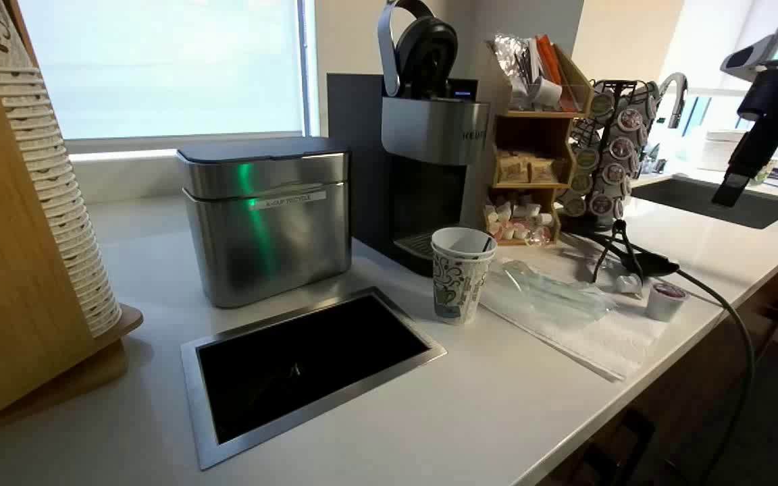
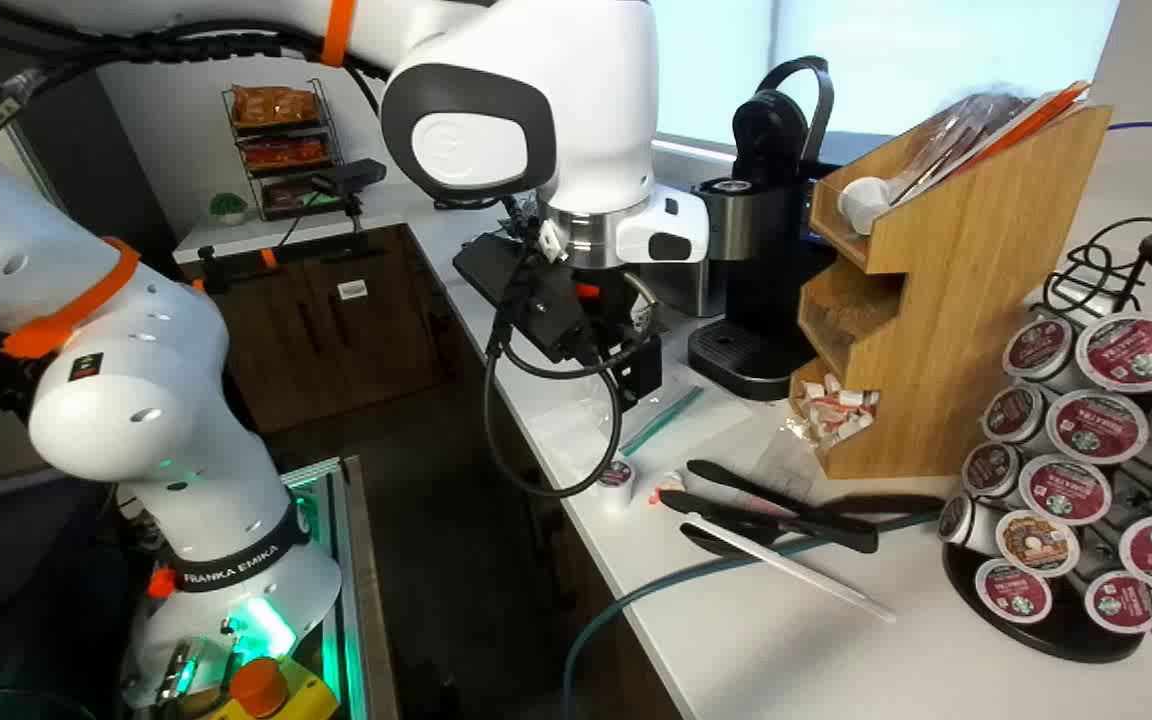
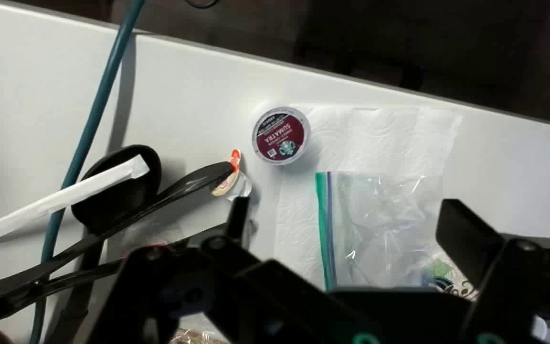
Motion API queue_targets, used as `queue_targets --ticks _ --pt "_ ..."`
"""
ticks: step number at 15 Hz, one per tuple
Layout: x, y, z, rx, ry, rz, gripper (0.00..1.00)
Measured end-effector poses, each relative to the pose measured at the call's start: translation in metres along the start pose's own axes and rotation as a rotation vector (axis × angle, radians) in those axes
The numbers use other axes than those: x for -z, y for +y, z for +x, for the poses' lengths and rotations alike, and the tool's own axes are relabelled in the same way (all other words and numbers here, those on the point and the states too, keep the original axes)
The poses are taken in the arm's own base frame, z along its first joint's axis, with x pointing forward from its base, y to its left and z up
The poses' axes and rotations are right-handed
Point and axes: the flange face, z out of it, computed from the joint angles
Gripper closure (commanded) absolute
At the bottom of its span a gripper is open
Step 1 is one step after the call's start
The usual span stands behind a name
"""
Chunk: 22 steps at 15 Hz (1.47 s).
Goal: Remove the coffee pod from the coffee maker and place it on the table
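The black and grey coffee maker [image 1: 433, 131] stands against the wall, and it also shows in an exterior view [image 2: 751, 225]. Its top handle is raised and its head is open. A round disc with a pale rim [image 2: 733, 187] shows in its top; I cannot tell for sure that it is a pod. A Sumatra coffee pod [image 3: 280, 136] stands upright on the white table [image 3: 184, 91] near the front edge, and it shows in both exterior views [image 1: 666, 302] [image 2: 616, 482]. My gripper [image 3: 351, 224] is open and empty above a plastic bag, apart from the coffee maker.
A clear zip bag [image 3: 375, 224] lies on a paper towel [image 3: 299, 229]. Black utensils [image 3: 127, 205] and a teal cable [image 3: 98, 110] lie beside the pod. Stacked paper cups [image 1: 460, 277], a metal box [image 1: 271, 236], a wooden organizer [image 2: 966, 330] and a pod rack [image 2: 1066, 470] stand around.
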Motion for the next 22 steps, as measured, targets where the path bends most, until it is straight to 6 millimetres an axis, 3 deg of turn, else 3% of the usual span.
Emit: queue_targets --ticks 22 --pt "0.0030 -0.0013 0.0036 -0.002 0.023 -0.012 0.00"
